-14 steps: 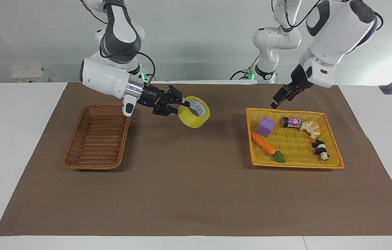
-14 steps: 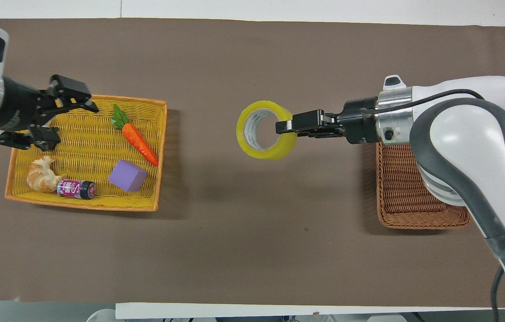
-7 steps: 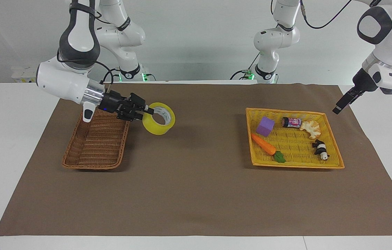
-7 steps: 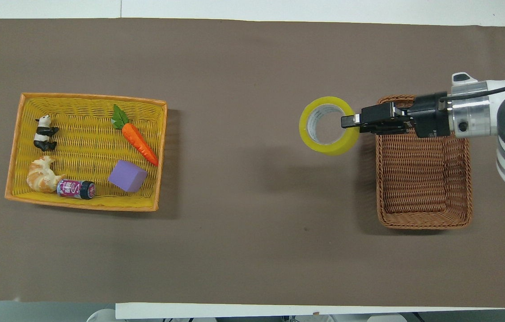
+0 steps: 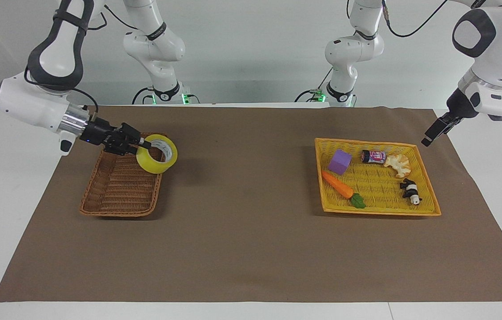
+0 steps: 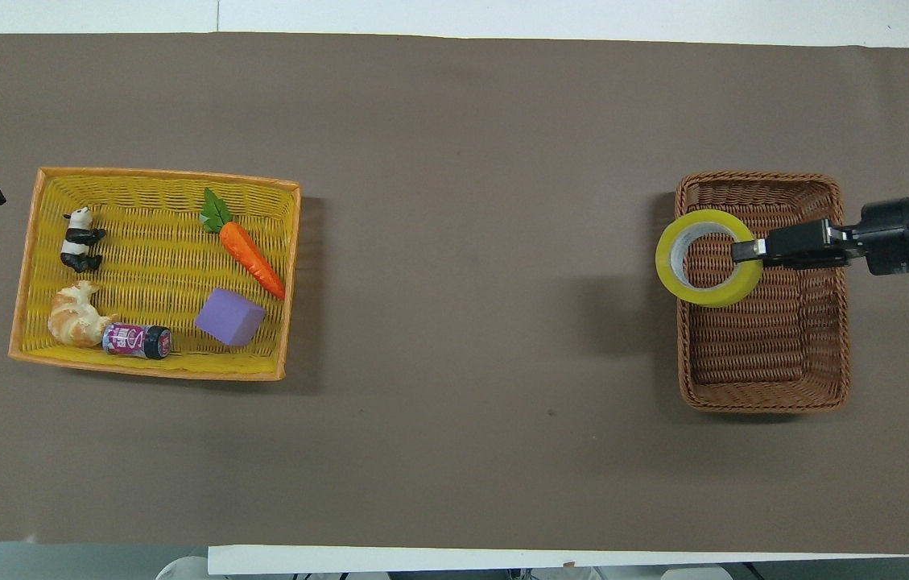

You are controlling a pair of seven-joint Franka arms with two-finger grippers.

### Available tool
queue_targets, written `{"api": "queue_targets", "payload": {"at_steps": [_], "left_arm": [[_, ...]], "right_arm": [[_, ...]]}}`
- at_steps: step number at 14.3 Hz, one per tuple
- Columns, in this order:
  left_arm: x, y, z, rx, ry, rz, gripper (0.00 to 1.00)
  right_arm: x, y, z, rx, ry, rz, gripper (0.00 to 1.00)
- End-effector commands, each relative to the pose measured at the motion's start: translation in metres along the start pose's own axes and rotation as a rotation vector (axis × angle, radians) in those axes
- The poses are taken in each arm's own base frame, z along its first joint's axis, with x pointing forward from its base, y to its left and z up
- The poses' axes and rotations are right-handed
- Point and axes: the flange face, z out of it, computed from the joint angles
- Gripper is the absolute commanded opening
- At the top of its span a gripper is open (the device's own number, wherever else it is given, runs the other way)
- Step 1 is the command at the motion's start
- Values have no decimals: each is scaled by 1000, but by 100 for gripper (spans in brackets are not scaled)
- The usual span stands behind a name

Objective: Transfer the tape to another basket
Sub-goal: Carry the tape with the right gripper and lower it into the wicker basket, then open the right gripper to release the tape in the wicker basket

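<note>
Right gripper (image 5: 140,145): clamped on the wall of the tape (image 5: 157,154), roll carried in the air over the basket (image 5: 119,186) edge toward the table's middle. Left gripper (image 5: 428,138): fingers apart, empty, waiting beside the yellow basket (image 5: 426,180). Handling note: centre roll over basket floor, lower, then release.

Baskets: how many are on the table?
2. The brown wicker basket sits toward the right arm's end, with the tape held over it; the yellow basket sits toward the left arm's end.
</note>
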Motion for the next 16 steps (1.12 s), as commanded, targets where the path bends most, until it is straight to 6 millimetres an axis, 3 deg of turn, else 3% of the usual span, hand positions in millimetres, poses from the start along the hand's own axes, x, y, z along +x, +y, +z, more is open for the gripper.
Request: {"api": "queue_targets", "payload": {"at_steps": [1,4,8,11,12,13,14,16], "left_arm": [[-2,-3,0,18,11,6,100],[-4,7,-3,12,23,24,100],[-9,24,-12,11,32,93,100],[-7,10,-8,19,9,207,100],[-7,8,-6,21,4,228,100],[-7,9,-1,21,3,232,100],[-7,9,3,22,0,233,100],[-8,12,8,25,-11,240,100]], "right_arm": [[-15,42,-5,-12,-26,-58,0],[-19,83,-2,-23,-53,-86,0],[-20,123,2,-65,-65,-152,0],[-21,138,10,-87,-61,-161,0],[-22,140,11,-94,-57,-156,5],[-22,140,12,-98,-59,-156,17],[-22,140,11,-106,-65,-159,41],[-21,141,8,-111,-64,-159,100]]}}
